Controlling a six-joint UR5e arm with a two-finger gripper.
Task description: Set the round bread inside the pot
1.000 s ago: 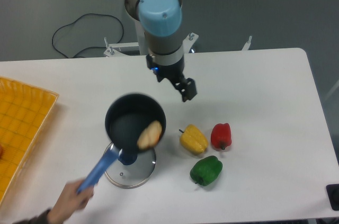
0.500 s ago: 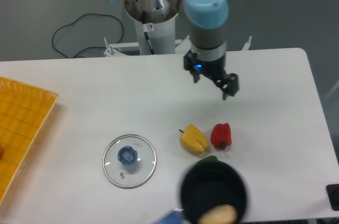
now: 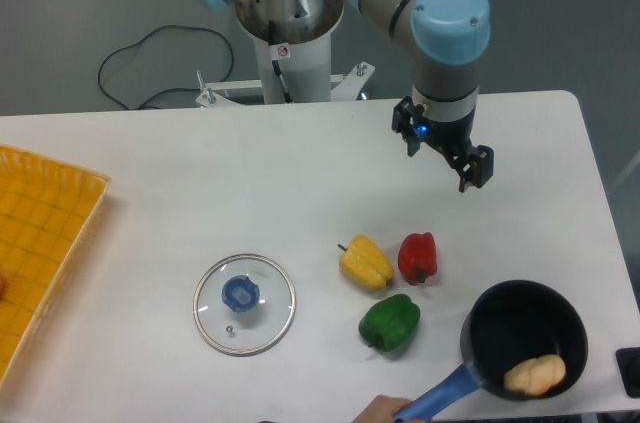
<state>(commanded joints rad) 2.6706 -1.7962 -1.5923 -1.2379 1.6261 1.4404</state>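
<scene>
white table (image 3: 150, 173) under raised claw (image 3: 475, 169), angled down.

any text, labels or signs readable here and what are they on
No words or numbers can be read.
Small round red sign on a white sticker on the robot base column: too small to read.
Nothing printed shows on the pot, lid or peppers.

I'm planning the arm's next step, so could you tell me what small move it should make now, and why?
Probably none toward the pot: the round bread already lies inside it, at the table's front right, with a person's hand at the blue handle. The gripper hangs empty above the table, well behind it, so holding position clear of the hand seems wisest.
</scene>
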